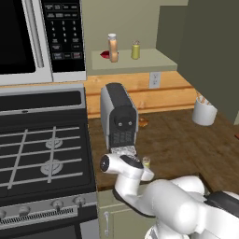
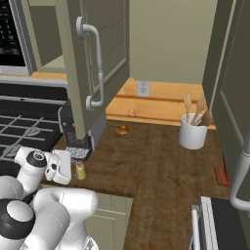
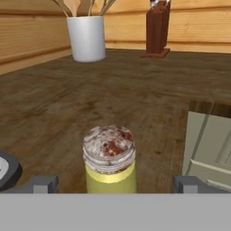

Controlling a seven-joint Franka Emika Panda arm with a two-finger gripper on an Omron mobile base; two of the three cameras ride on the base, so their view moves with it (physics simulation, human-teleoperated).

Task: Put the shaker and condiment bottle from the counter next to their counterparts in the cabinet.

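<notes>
Shaker point(image 3: 109, 158) low in the middle of the hand view, upright on the dark worktop point(image 3: 135, 90), and the gripper point(image 3: 115, 184) is lined up on it: one dark finger point(image 3: 43, 184) at lower left, the other at lower right, spread wide with the little jar between them and nothing held yet. This looks like the pick-up of the shaker, the second half of the job, because up in the cabinet point(image 1: 140, 63), upper middle of the left base view, the condiment bottle point(image 1: 112, 47) already stands on the shelf beside a small red item point(image 1: 105, 54) and the matching shaker point(image 1: 135, 49). Next it wants a short advance, then a squeeze on the yellow body below the cap. The arm is folded low at the worktop's front edge, hand pointing roughly level, I think.
</notes>
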